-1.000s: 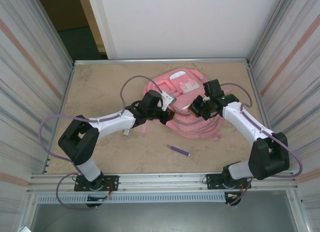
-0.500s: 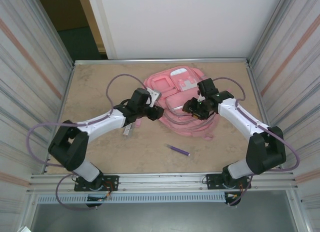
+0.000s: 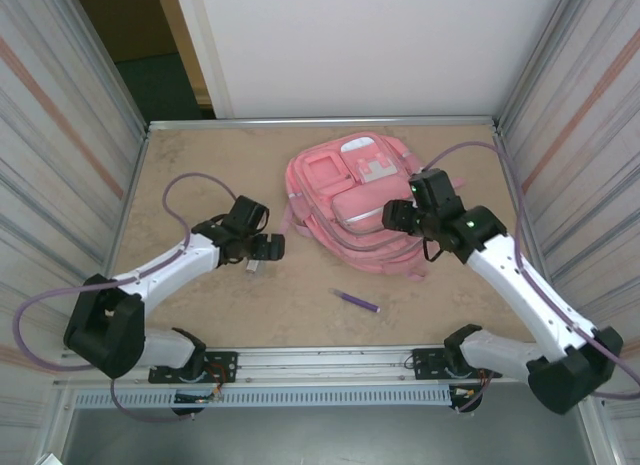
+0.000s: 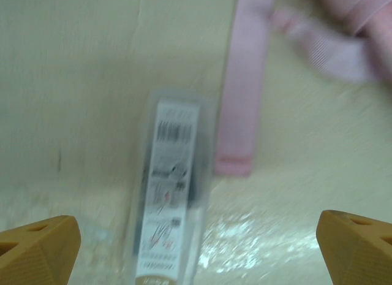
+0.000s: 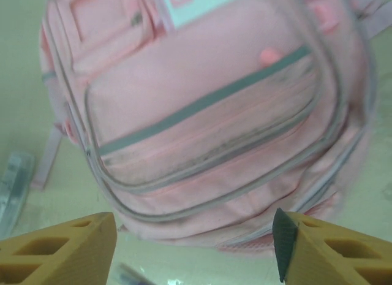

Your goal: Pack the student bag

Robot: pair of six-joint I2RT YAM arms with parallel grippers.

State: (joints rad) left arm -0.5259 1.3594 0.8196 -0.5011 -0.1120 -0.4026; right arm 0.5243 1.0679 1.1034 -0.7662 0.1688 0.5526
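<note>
One pink bag (image 3: 345, 190), one purple pen (image 3: 357, 302) and one clear packet (image 4: 168, 199) with a printed label lie on the surface (image 3: 200, 155): one of each kind.

I see the student bag (image 3: 350, 210) lying flat on the table (image 3: 200, 155), front side up, toward the back of the table and a bit right of its middle. It is big and pink, with a white-and-pink patch (image 3: 372, 168) near its far end. Grey zip lines run round its front pockets (image 5: 202, 113). I think they are zipped shut, but the picture is blurry. One pink strap (image 4: 242, 83) lies flat on the table.
</note>
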